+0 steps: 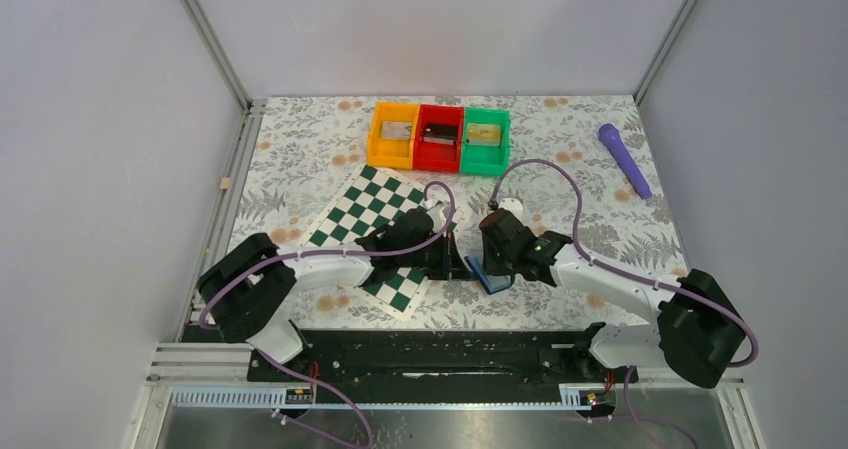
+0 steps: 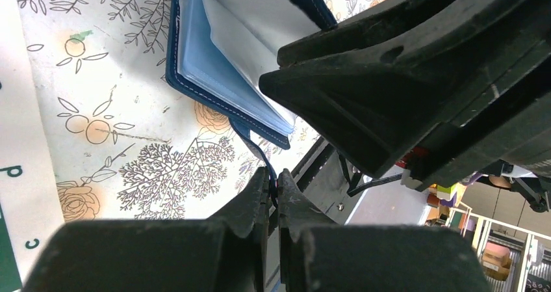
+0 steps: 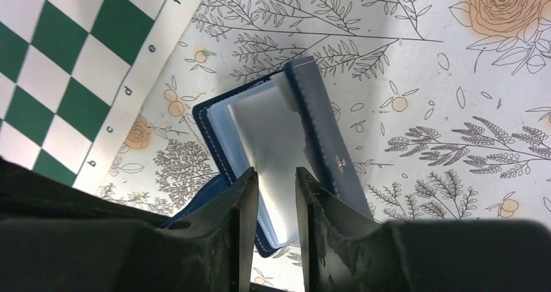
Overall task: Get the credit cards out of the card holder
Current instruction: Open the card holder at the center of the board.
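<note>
A: While both arms meet low over the floral table (image 1: 600, 169), how is the left pincer (image 2: 274, 183)?
B: Clenched on a thin dark-blue flap of the card holder (image 2: 214, 77), which lies open just ahead of its tips.
A: Right pincer (image 3: 275, 173)?
B: Fingers (image 3: 240, 207) parted, nothing clamped. A pale leaf (image 3: 266, 136) in the holder's pocket shows through the gap, and the blue cover stands just right of the tips. Cannot tell if the leaf is card or sleeve.

The blue card holder (image 1: 490, 272) is lying half-open at six o'clock of the bench (image 1: 600, 179) centre. A pale leaf is sitting inside.
</note>
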Controlling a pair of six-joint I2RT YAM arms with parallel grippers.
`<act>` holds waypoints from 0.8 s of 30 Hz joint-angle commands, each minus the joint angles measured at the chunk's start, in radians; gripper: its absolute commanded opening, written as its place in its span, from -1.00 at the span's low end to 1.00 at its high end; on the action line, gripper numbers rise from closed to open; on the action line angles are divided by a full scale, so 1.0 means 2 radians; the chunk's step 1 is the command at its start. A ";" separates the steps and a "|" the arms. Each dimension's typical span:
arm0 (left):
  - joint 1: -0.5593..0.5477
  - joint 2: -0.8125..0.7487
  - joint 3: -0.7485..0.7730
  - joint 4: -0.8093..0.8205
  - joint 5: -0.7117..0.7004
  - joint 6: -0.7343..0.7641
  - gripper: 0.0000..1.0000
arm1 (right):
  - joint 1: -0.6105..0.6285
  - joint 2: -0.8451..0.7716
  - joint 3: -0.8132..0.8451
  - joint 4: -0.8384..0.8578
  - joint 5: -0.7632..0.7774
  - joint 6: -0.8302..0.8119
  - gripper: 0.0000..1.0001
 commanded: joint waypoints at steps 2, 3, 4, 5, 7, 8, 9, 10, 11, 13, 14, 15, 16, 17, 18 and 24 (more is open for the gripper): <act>0.002 -0.015 -0.007 0.034 0.011 -0.002 -1.00 | 0.004 0.023 0.012 -0.001 0.016 -0.021 -0.27; 0.002 -0.015 -0.008 0.033 0.011 -0.001 -1.00 | 0.004 0.027 0.010 -0.002 0.018 -0.023 -0.26; 0.002 -0.016 -0.010 0.033 0.010 -0.001 -1.00 | 0.004 0.029 0.009 -0.003 0.022 -0.024 -0.24; 0.002 -0.017 -0.011 0.032 0.009 0.000 -1.00 | 0.004 0.031 0.009 -0.007 0.027 -0.025 -0.21; 0.002 -0.019 -0.012 0.029 0.008 0.002 -1.00 | 0.004 0.033 0.009 -0.012 0.035 -0.028 -0.13; 0.003 -0.019 -0.012 0.026 0.008 0.004 -1.00 | 0.004 0.033 0.008 -0.014 0.041 -0.029 -0.09; 0.003 -0.021 -0.012 0.024 0.007 0.005 -1.00 | 0.004 0.033 0.008 -0.019 0.049 -0.029 -0.07; 0.004 -0.021 -0.012 0.022 0.007 0.007 -1.00 | 0.004 0.035 0.009 -0.025 0.057 -0.027 -0.07; 0.005 -0.023 -0.012 0.017 0.005 0.011 -1.00 | 0.004 0.036 0.011 -0.036 0.069 -0.024 -0.10; 0.004 -0.026 -0.015 0.005 -0.003 0.019 -1.00 | 0.003 0.039 0.017 -0.062 0.096 -0.013 -0.18; 0.005 -0.027 -0.016 -0.002 -0.009 0.023 -1.00 | 0.003 0.039 0.019 -0.074 0.107 -0.006 -0.21; 0.006 -0.028 -0.018 -0.007 -0.013 0.026 -1.00 | 0.002 0.037 0.018 -0.083 0.115 0.003 -0.23; 0.007 -0.028 -0.020 -0.010 -0.015 0.028 -1.00 | 0.001 0.035 0.017 -0.088 0.122 0.009 -0.24; 0.007 -0.026 -0.023 -0.012 -0.017 0.029 -1.00 | -0.002 0.032 0.013 -0.091 0.125 0.014 -0.24; 0.008 -0.026 -0.025 -0.012 -0.016 0.030 -1.00 | -0.006 0.030 0.009 -0.091 0.123 0.017 -0.25; 0.010 -0.026 -0.028 -0.008 -0.011 0.037 -1.00 | -0.018 -0.008 0.010 -0.106 0.090 0.005 -0.26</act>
